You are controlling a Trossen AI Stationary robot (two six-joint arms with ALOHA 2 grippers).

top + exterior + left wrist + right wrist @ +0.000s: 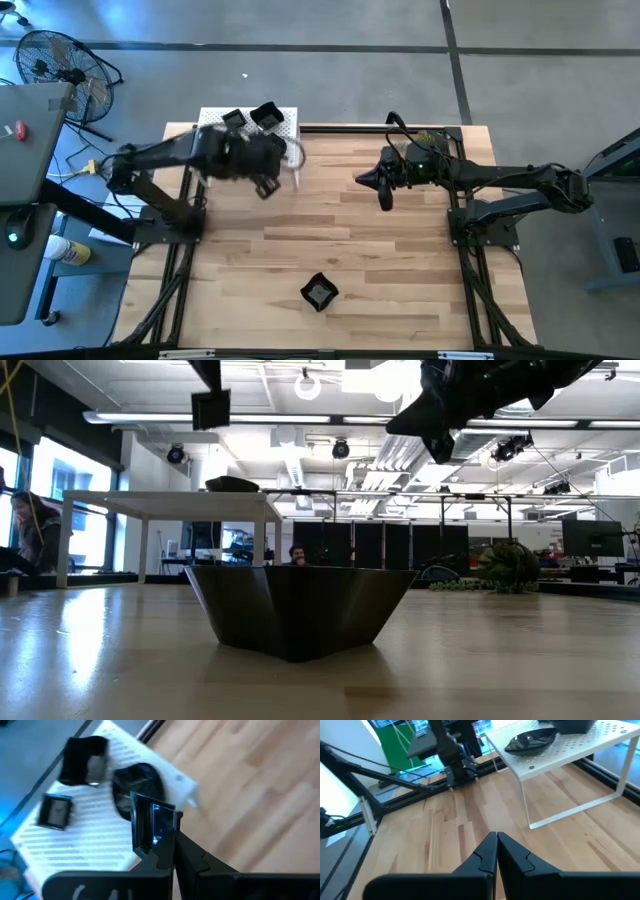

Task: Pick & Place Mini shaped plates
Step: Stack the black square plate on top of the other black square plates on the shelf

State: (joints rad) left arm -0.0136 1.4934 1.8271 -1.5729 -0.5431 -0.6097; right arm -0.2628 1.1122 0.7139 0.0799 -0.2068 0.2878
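Pale wooden planks form the bench (400, 260), with a white perforated stand (100, 845) at its far left corner. A small glossy black square plate (150, 827) is pinched edge-on in the left end effector (268, 185), just above the stand's near edge. Such a thin-rim hold on a slick surface could let it twist or drop. On the stand, three more black plates (135, 785) are seen; another angular one (319, 292) lies well away, near the bench's front. The right end effector (496, 851), pressed together and empty, hovers over the middle of the bench.
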